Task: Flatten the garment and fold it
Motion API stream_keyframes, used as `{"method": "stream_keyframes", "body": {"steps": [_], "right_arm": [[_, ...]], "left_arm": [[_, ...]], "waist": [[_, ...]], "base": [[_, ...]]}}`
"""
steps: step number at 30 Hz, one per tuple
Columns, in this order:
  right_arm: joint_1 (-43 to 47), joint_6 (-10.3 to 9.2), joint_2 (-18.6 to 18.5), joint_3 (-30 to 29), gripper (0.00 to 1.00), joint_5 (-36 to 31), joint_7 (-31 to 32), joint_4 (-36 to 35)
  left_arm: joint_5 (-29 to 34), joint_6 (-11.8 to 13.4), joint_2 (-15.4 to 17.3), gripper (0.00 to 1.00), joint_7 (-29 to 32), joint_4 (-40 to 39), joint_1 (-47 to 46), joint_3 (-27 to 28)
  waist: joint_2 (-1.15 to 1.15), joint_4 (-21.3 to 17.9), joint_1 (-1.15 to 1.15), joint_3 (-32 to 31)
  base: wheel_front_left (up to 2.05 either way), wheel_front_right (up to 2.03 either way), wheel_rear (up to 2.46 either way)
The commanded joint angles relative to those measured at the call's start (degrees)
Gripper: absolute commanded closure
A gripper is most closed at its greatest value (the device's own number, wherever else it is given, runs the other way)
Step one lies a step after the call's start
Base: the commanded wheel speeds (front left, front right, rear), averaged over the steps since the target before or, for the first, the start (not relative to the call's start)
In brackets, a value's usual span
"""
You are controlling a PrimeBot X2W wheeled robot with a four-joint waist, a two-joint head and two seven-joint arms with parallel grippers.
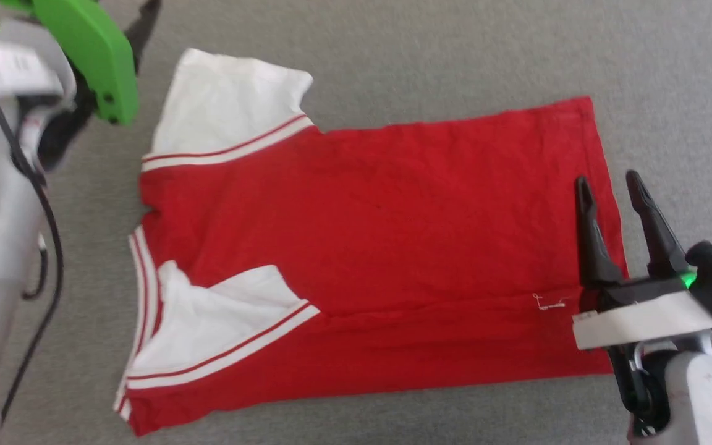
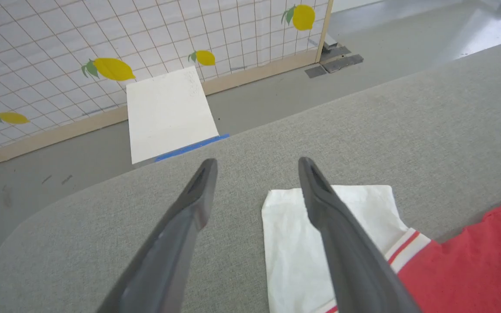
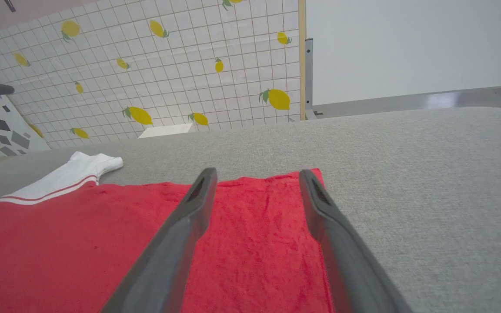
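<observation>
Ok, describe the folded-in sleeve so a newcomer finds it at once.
On the grey fabric surface lies the bright red soft T-shirt. Its white short sleeve nearest the robot lies folded onto the red body; the far sleeve spreads flat on grey.

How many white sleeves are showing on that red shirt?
2. The far sleeve lies spread flat on the grey surface; the near sleeve is folded in over the red shirt.
</observation>
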Motion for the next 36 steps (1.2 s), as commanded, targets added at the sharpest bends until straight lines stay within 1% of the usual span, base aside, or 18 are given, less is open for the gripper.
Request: {"method": "stream_keyframes", "body": {"steps": [1,4,8,12,15,17,18,19,20,24,27,31,35,36], "right_arm": [[-1.38,-0.08,0.00,0.54,0.00,0.13,-0.45,0.29],[-2.81,-0.08,0.00,1.55,0.00,0.73,-0.87,0.75],[-3.87,-0.08,0.00,2.59,0.00,1.29,-1.45,1.70],[-4.40,-0.08,0.00,3.13,0.00,1.73,-2.18,2.51],[-4.77,-0.08,0.00,3.41,0.00,2.02,-2.42,2.92],[-5.29,-0.08,0.00,3.69,0.00,1.76,-2.25,3.16],[-5.79,-0.08,0.00,3.83,0.00,1.45,-2.01,3.26],[-6.37,-0.08,0.00,3.89,0.00,1.23,-1.76,3.32],[-7.34,-0.08,-0.02,4.11,0.00,0.82,-1.17,3.42],[-13.63,-0.08,-0.64,4.63,0.00,-0.14,3.36,4.14],[-20.22,-0.08,-0.72,3.16,0.00,-0.19,10.22,6.74],[-29.98,-0.08,-0.41,0.08,0.00,0.46,24.41,13.98],[-38.52,-0.08,-0.17,-3.84,0.00,-1.67,38.98,22.91],[-39.91,-0.08,-0.14,-4.53,0.00,-2.06,41.42,24.50]], "left_arm": [[-0.84,0.43,-0.21,0.00,2.69,1.56,-1.92,-0.16],[-2.16,2.69,-0.42,0.00,9.50,4.70,-4.79,0.09],[-3.46,5.72,-0.38,0.00,16.23,7.10,-6.12,0.36],[-3.21,8.86,0.56,0.00,21.03,7.92,-5.92,0.00],[-3.16,10.94,1.00,0.00,22.43,7.14,-5.52,0.31],[-2.92,11.48,1.49,0.00,22.72,6.33,-5.09,0.22],[-2.79,11.67,1.75,0.29,22.76,5.94,-4.88,0.17],[-2.62,11.78,1.95,0.69,22.76,5.62,-4.72,0.07],[-2.59,11.79,2.13,1.00,22.81,5.23,-4.51,-0.01],[-3.01,11.83,2.28,1.00,22.99,4.09,-3.89,-0.03],[-3.14,11.66,2.27,1.00,22.87,3.47,-3.52,-0.23],[-3.38,11.13,1.94,1.00,22.49,2.78,-3.47,-0.56],[-3.22,10.36,1.22,1.00,21.73,2.37,-3.98,-1.29],[-3.13,10.20,1.11,1.00,21.51,2.37,-4.05,-1.45]], "waist": [[0.00,-4.67,-0.01,5.80],[0.00,-5.94,-0.01,7.47],[0.00,-7.10,-0.01,8.70],[0.00,-7.75,-0.01,9.21],[0.00,-7.99,-0.01,9.51],[0.00,-8.08,-0.01,9.68],[0.00,-8.09,-0.01,9.77],[0.00,-8.09,-0.01,9.85],[0.00,-8.10,-0.01,9.96],[0.00,-7.89,-0.01,10.14],[0.00,-7.50,-0.01,9.98],[0.00,-6.45,-0.01,9.98],[0.00,-4.97,-0.01,10.36],[0.00,-4.73,-0.01,10.43]], "base": [[0.00,0.00,0.00],[0.00,0.00,0.00],[0.00,0.00,0.00],[0.00,0.00,0.00],[0.00,0.00,0.00],[0.00,0.00,0.00],[0.00,0.00,0.00],[0.00,0.00,0.00],[0.00,0.00,0.00],[0.00,0.00,0.00],[0.00,0.00,0.00],[0.00,0.00,0.00],[0.00,0.00,0.00],[0.00,0.00,0.00]]}}
